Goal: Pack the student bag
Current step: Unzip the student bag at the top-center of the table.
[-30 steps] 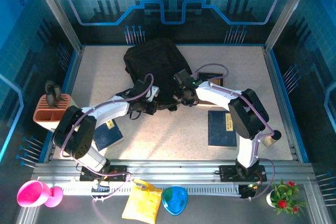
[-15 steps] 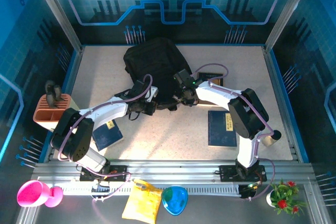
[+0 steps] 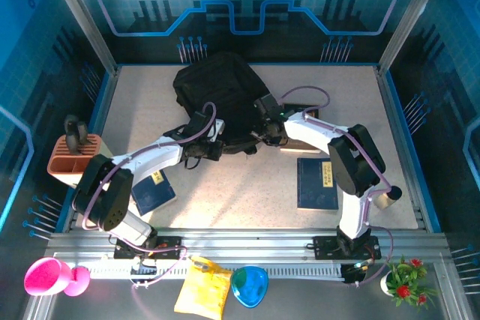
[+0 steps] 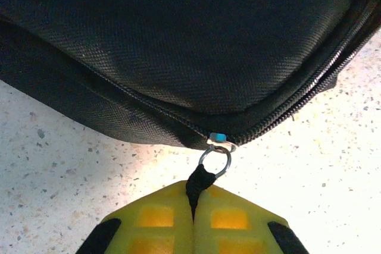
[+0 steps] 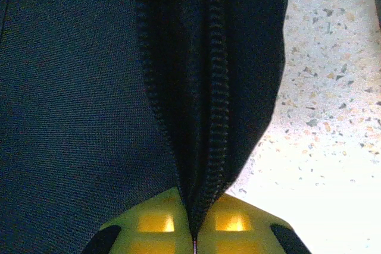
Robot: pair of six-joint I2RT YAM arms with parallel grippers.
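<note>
Near ledge, in front of the arm bases: a pink cup [image 3: 46, 275], a yellow pouch [image 3: 202, 288], a blue dish [image 3: 249, 285] and a potted plant with red flowers [image 3: 405, 279] are set out in a row. Finer detail cannot be made out.

Surface [image 3: 247, 196], near part: a blue book [image 3: 154, 191] is laid at the left, one corner covered by the left arm. A second blue book [image 3: 317, 182] is laid at the right, beside the right arm. An orange holder [image 3: 73, 157] is placed at the left edge; a dark object stands in it, its kind not discernible.

Left hand [image 4: 193, 197]: closed, its yellow fingers pressed together on the black zip pull [image 4: 199, 179]. A metal ring [image 4: 214, 157] joins the pull to the slider at the bag's near edge.

Right hand [image 5: 193, 230]: closed, the bag's zip seam [image 5: 199, 87] pinched between its fingers; the pinched part is hidden by folded fabric.

Student bag [image 3: 221, 95]: laid at the middle of the surface toward the back, both hands at its near edge. Straps and pocket are lost in the black.

Beyond the right arm: a dark flat item [image 3: 296, 103], mostly hidden, possibly a book.
</note>
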